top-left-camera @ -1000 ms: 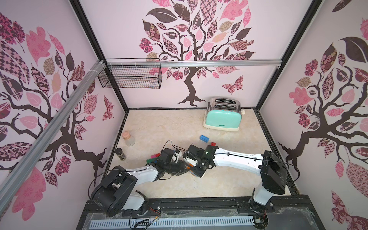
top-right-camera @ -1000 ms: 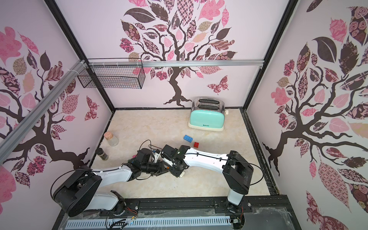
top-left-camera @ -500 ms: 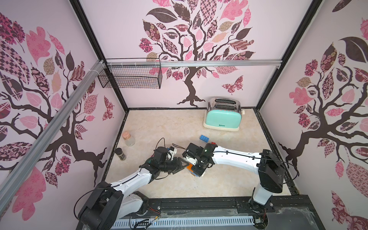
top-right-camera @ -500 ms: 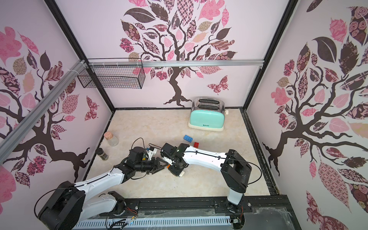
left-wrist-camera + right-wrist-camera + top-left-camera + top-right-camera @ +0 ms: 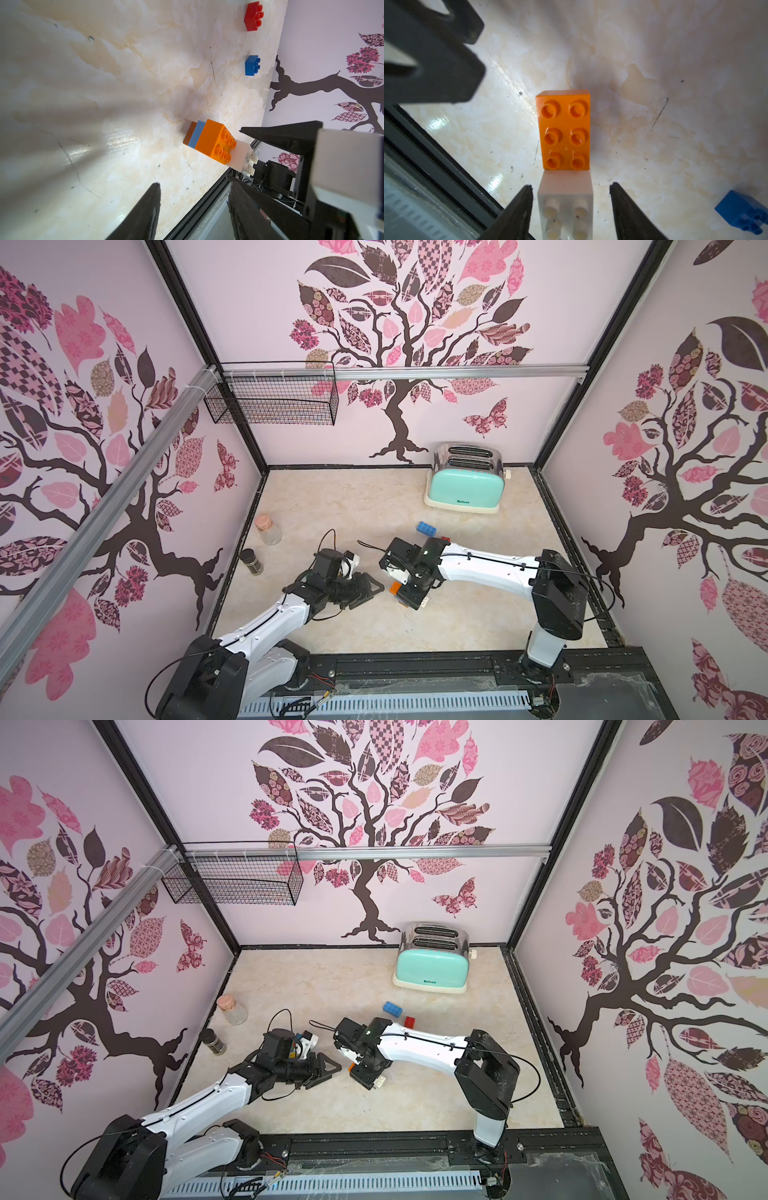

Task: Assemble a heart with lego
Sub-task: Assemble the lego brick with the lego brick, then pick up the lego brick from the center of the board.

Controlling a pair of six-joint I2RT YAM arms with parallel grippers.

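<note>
The lego stack stands on the table near its centre, toward the near edge. From the bottom up it consists of a brown layer, a light blue layer and an orange brick. A white brick sits studs-up on one end of the orange brick.

The right gripper hangs directly above the stack. Its fingers are spread and flank the white brick, with a visible gap on each side, so no contact is made.

The left gripper is positioned just left of the stack and points toward it. Its fingers are spread and hold nothing.

A loose blue brick and a loose red brick lie on the table beyond the stack, to the far right, in front of the mint toaster. A jar and a dark shaker stand along the left edge.
</note>
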